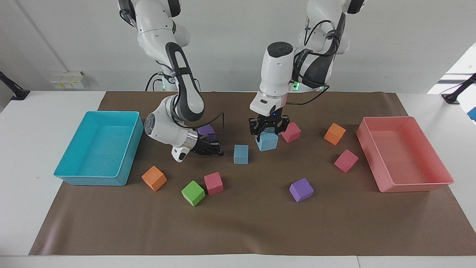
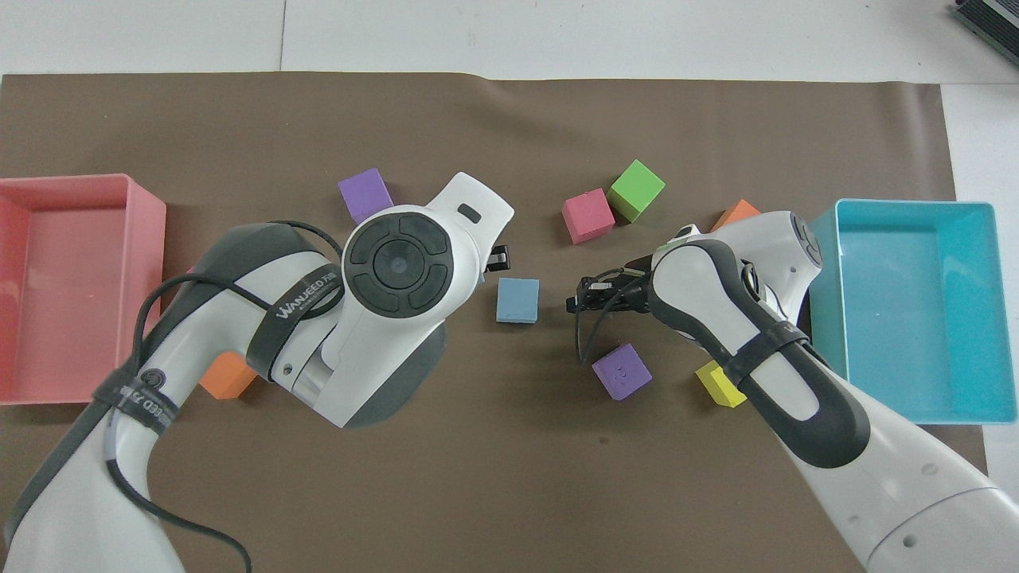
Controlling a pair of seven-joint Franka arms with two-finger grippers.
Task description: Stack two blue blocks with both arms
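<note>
Left gripper [image 1: 268, 131] clamped on blue block [image 1: 267, 141], raised over brown mat just beside second blue block [image 1: 241, 154] at frame centre. Right gripper [image 1: 219, 152] shut, empty, low beside that resting block. Pink cube [image 1: 290, 132] close by carried block. Open mat in lower frame; trays at worktop ends.
</note>
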